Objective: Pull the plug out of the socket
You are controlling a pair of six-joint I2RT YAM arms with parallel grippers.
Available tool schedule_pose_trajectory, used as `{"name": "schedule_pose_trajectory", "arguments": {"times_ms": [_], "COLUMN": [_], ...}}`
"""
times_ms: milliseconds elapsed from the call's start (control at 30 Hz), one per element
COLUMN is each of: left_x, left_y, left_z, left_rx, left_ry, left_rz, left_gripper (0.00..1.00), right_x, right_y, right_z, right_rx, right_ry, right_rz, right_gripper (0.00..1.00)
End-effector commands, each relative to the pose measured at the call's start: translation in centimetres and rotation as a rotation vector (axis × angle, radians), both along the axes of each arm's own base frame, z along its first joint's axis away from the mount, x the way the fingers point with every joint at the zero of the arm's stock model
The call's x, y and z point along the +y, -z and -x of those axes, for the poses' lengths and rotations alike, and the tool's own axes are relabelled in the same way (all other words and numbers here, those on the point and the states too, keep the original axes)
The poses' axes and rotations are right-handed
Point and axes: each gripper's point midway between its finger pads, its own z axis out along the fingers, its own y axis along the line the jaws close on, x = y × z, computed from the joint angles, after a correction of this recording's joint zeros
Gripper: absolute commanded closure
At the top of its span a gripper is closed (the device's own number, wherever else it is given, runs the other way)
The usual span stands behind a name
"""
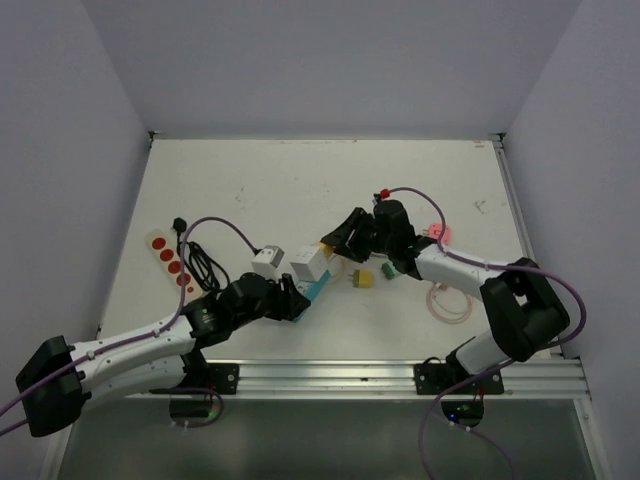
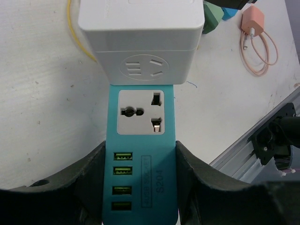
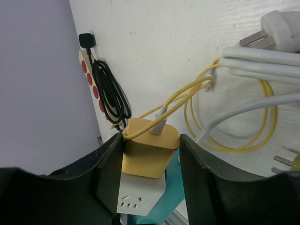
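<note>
walls point(image 1: 330, 60): plain pale grey | table point(image 1: 300, 180): white, scuffed | rail point(image 1: 330, 375): aluminium, front edge

teal socket strip point(image 2: 140, 190) cropped below, yellow plug point(image 3: 147, 152) prongs hidden

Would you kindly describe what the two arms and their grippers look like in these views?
The left arm and right arm both have white links joined by bulky black joints, and a lilac cable loops along each. The left gripper and right gripper are black, with broad, matte, curved fingers. A small marking shows on the left arm's black joint.
</note>
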Motion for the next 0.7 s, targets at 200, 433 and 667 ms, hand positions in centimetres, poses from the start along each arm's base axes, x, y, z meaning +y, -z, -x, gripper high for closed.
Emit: {"name": "schedule_pose_trajectory", "arguments": {"times_ms": [200,433,667], "left_x": [2.3,2.0,0.3], "left_y": [4.1,1.8,-0.3], "left_z": [4.0,1.9,-0.2], "left_rx": [0.165,0.046,-0.107], "left_ry": [0.072,0.054,0.136], "left_rz": [-0.119,-0.129,-0.166], "left_gripper": [1.00,1.00,1.00], "right_x": [-9.7,-8.1,-7.5], "right_y": [-7.8,-6.9,-5.0], "right_z": [-12.0,-9.9,-4.3], "right_rx": [-0.303,-0.288,-0.277], "right_ry": [0.402,0.244,0.061], "right_rz": [0.072,0.082,0.154], "right_gripper": [1.00,1.00,0.63]}}
